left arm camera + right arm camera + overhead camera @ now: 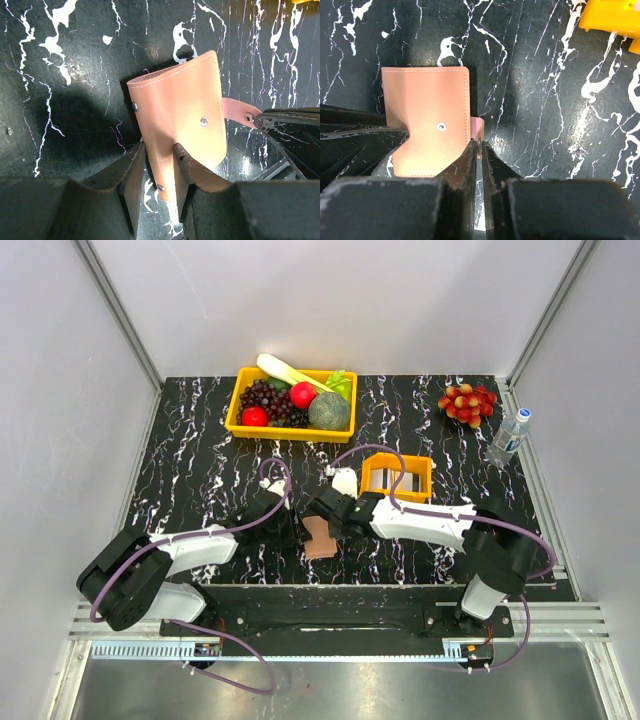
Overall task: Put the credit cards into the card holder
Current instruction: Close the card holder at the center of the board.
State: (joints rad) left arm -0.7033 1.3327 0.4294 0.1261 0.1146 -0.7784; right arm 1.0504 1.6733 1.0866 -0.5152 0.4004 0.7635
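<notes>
The card holder (320, 538) sits on the black marbled table (200, 455) near its front edge, between the two arms. The left fingers (134, 172) are open around its near edge. The right fingers (470, 160) are pressed together on the snap tab (477, 125). The holder is folded shut with its snap stud facing up. Its long axis runs roughly from the near side of the table to the far side, and the tab sticks out toward the right arm. Bare table lies open to the left and just beyond the holder. The orange tray (424, 478), with what look like the credit cards (388, 478) on edge inside, stands close behind the right wrist. The yellow fruit bin (238, 412) is well back.
</notes>
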